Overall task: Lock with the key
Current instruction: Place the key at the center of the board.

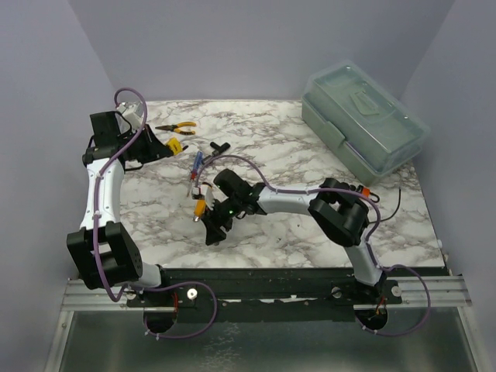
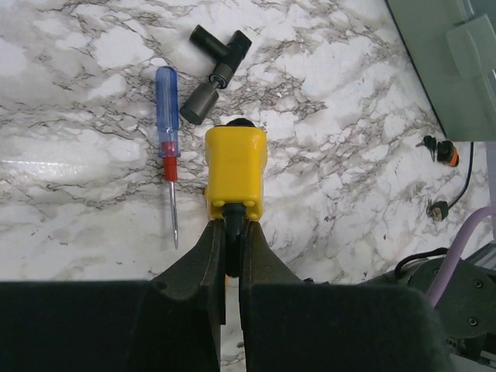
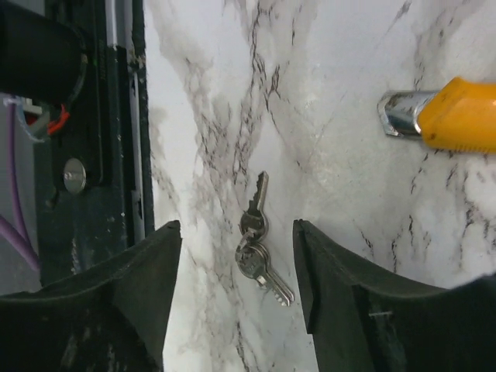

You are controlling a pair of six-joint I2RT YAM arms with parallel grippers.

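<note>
A yellow padlock (image 2: 235,167) is held up above the marble table, its black shackle pinched between the fingers of my left gripper (image 2: 232,232), which is shut on it. In the top view the padlock (image 1: 176,146) is at the back left, at the tip of the left gripper (image 1: 165,145). Two silver keys on a ring (image 3: 258,242) lie flat on the table between the spread fingers of my right gripper (image 3: 236,229), which is open and empty just above them. In the top view the right gripper (image 1: 211,227) is near the table's front edge and hides the keys.
A blue and red screwdriver (image 2: 169,147) and a black T-shaped part (image 2: 215,66) lie on the table below the padlock. An orange-handled tool (image 3: 453,115) lies near the keys. Yellow pliers (image 1: 177,127) are at the back left. A green toolbox (image 1: 364,120) stands at the back right. The black front rail (image 3: 93,155) is close to the right gripper.
</note>
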